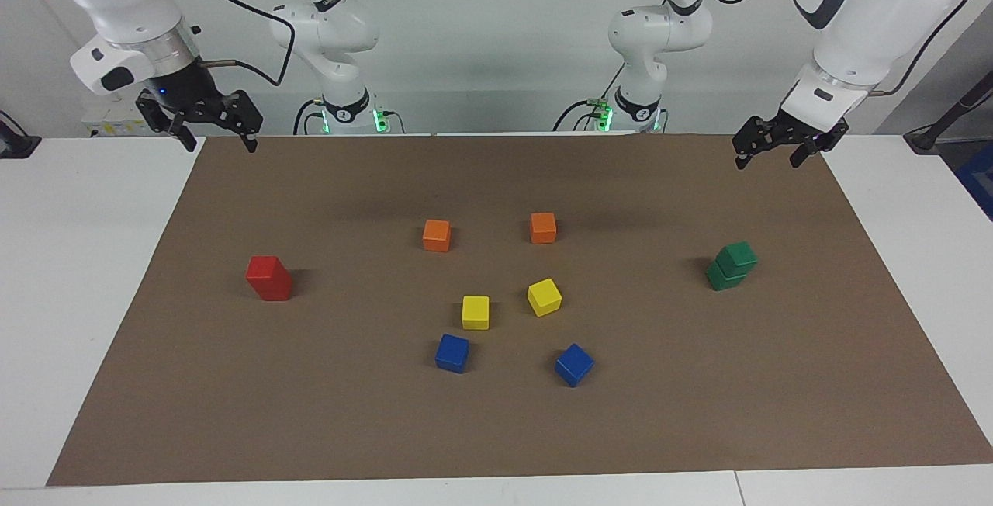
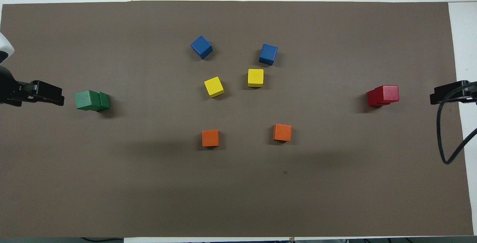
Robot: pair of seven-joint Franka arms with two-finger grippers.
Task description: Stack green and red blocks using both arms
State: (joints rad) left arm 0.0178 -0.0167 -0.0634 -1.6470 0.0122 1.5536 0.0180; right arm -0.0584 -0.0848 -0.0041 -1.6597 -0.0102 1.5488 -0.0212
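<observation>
Two green blocks (image 1: 731, 266) stand stacked, one on the other and slightly askew, toward the left arm's end of the brown mat (image 2: 91, 100). Two red blocks (image 1: 269, 278) form a stack toward the right arm's end (image 2: 383, 95). My left gripper (image 1: 765, 157) hangs open in the air over the mat's edge at its own end, apart from the green stack and holding nothing. My right gripper (image 1: 219, 143) hangs open over the mat's edge at its end, empty and well clear of the red stack.
In the middle of the brown mat (image 1: 496, 428) lie two orange cubes (image 1: 437, 235) (image 1: 543, 227), two yellow cubes (image 1: 475, 312) (image 1: 544, 296) and two blue cubes (image 1: 452, 353) (image 1: 574, 365). White tabletop borders the mat at both ends.
</observation>
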